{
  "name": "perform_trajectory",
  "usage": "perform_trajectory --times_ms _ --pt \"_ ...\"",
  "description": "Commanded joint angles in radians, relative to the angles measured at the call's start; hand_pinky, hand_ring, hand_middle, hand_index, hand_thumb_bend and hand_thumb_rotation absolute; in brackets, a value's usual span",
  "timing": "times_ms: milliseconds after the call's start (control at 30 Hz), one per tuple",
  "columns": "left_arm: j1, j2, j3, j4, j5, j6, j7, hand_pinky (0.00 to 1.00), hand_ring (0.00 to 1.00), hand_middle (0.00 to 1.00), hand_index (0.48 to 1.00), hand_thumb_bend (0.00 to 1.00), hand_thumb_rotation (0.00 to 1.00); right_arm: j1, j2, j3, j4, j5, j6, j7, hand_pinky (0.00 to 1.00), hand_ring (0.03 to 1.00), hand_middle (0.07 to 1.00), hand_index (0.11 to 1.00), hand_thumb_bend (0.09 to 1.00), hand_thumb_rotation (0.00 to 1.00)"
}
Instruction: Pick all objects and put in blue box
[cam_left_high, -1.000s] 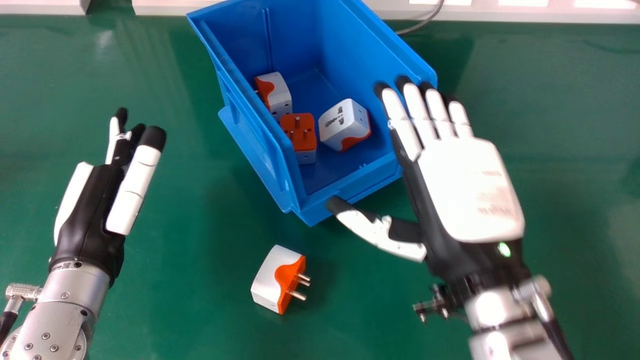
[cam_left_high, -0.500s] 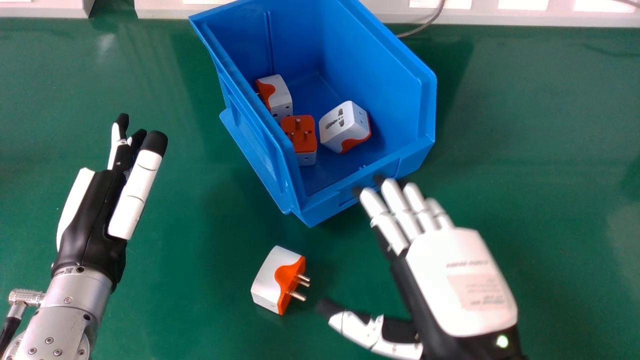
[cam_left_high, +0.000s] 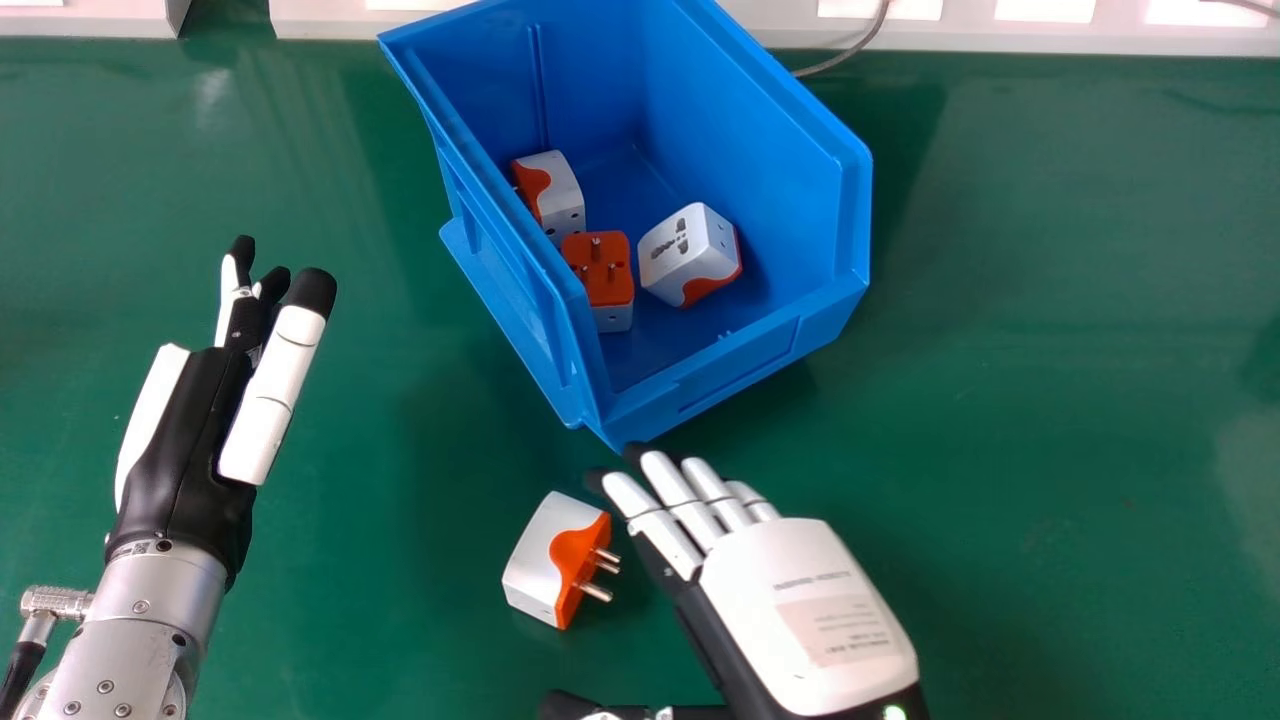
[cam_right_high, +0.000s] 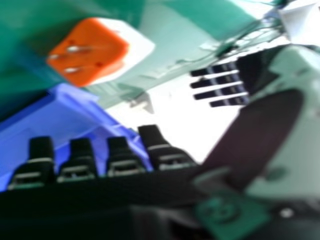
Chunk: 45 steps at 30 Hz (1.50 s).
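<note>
My right hand (cam_left_high: 800, 610) is low over the table, its straight fingertips just right of the loose white and orange plug adapter (cam_left_high: 545, 560), apart from it. That adapter lies on its side, pins facing the hand. The right hand view has the adapter (cam_right_high: 92, 52) beyond the straight fingers (cam_right_high: 120, 157), and the blue box (cam_right_high: 35, 125). Inside the blue box (cam_left_high: 755, 365) in the head view rest a tilted white adapter (cam_left_high: 685, 250), an orange-faced adapter (cam_left_high: 600, 275) and another against the left wall (cam_left_high: 560, 195). Open and empty, my left hand (cam_left_high: 185, 430) stands at the left.
The green table (cam_left_high: 1050, 400) carries everything. Along its far edge runs a pale ledge (cam_left_high: 1000, 35), with a grey cable (cam_left_high: 850, 50) behind the box. The box's near corner lies just beyond the loose adapter.
My right hand has come back from over the box's right side, moving nearer and leftward to beside the loose adapter. The left hand has hardly shifted.
</note>
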Motion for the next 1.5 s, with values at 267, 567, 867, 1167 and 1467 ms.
perform_trajectory --times_ms 267,567,867,1167,1467 --pt "-0.001 -0.003 0.003 -0.012 -0.002 -0.015 0.005 1.00 1.00 1.00 1.000 0.73 1.00 -0.177 0.080 0.026 0.183 0.006 0.012 0.020 0.91 0.940 0.955 0.913 0.374 0.66" --pt "0.005 0.006 0.004 -0.024 -0.004 -0.022 -0.009 1.00 1.00 1.00 1.000 0.76 1.00 -0.248 0.124 0.041 0.300 -0.026 0.072 -0.030 0.89 0.936 0.952 0.914 0.377 0.68" --pt "0.006 0.010 0.010 -0.029 -0.006 -0.019 -0.020 1.00 1.00 1.00 1.000 0.79 1.00 -0.280 0.153 0.047 0.371 0.004 0.115 -0.031 0.89 0.933 0.949 0.918 0.368 0.68" --pt "0.005 0.008 0.013 -0.040 -0.006 -0.010 -0.022 1.00 1.00 1.00 1.000 0.78 1.00 -0.321 0.167 0.069 0.416 0.005 0.164 -0.005 0.90 0.933 0.948 0.919 0.366 0.68" --pt "0.005 0.002 0.011 -0.062 -0.010 0.016 -0.019 1.00 1.00 1.00 1.000 0.79 1.00 -0.368 0.167 0.093 0.446 0.004 0.196 0.033 0.88 0.919 0.943 0.918 0.372 0.68"
